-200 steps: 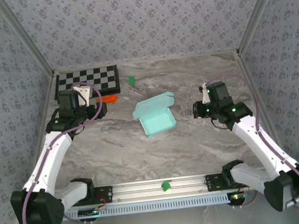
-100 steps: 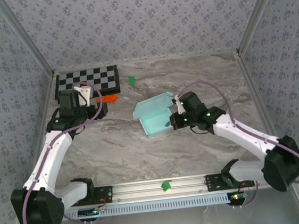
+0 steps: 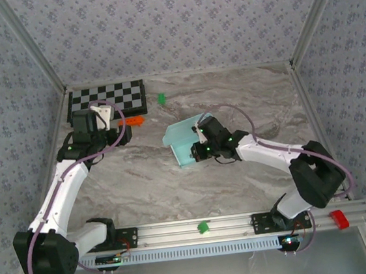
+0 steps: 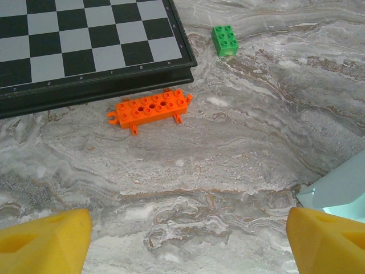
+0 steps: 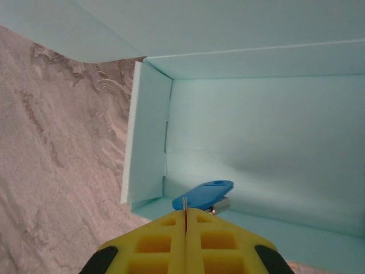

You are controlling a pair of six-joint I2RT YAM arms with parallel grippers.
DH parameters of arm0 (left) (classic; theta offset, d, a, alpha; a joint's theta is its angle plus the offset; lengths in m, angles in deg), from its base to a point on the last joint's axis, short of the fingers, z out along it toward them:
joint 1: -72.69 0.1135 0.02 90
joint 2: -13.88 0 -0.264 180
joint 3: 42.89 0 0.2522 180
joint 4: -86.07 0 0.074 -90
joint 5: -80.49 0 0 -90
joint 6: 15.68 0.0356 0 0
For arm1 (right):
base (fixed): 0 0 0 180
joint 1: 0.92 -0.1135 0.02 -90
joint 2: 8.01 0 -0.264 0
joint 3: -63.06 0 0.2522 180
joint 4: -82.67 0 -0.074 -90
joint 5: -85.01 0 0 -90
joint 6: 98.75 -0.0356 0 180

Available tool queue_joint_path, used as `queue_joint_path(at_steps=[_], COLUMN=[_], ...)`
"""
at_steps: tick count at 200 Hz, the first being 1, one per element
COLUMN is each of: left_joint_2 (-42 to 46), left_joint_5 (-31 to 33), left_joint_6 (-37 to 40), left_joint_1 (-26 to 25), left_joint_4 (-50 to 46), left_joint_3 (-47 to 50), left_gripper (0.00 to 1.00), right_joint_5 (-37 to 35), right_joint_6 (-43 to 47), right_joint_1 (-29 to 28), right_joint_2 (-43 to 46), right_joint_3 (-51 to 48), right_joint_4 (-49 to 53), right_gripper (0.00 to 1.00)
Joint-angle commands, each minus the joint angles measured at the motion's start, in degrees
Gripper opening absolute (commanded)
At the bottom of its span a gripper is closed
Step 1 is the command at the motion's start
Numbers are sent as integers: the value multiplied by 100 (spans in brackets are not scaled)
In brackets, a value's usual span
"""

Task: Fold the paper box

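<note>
Marble table (image 3: 142,180), left gripper (image 4: 185,234) with jaws wide, empty; right gripper (image 5: 186,220) with jaws together over the paper box (image 5: 256,131).

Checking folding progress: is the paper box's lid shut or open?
Open: the paper box has its lid raised on the far side; the right wrist view looks into it.

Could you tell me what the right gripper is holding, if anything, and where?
A blue object: its shut fingers hang over the paper box, with it at their tips.
</note>
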Motion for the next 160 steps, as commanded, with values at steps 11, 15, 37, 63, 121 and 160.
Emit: queue_joint_path(at_steps=[11, 15, 37, 63, 121, 160], left_joint_2=[-8, -4, -15, -15, -24, -43], left_joint_5=[-136, -134, -139, -146, -167, -256], left_joint_6=[-45, -39, -38, -38, -29, -81], left_joint_1=[32, 33, 28, 30, 32, 24], left_joint_4=[-57, -57, -56, -53, -72, -77], left_joint_3=[-109, -111, -111, -107, -103, -125], left_gripper=[88, 88, 88, 88, 88, 89], right_joint_5=[-188, -216, -395, -799, -1399, -1656], right_joint_6=[-199, -217, -339, -516, -585, -588], right_joint_1=[-5, -1, 7, 8, 26, 43], right_joint_2=[-377, -426, -606, -758, -646, -324], right_joint_3=[298, 316, 401, 571, 697, 588], right_joint_4=[-43, -39, -70, 108, 438, 505], right_gripper=[0, 0, 0, 0, 23, 32])
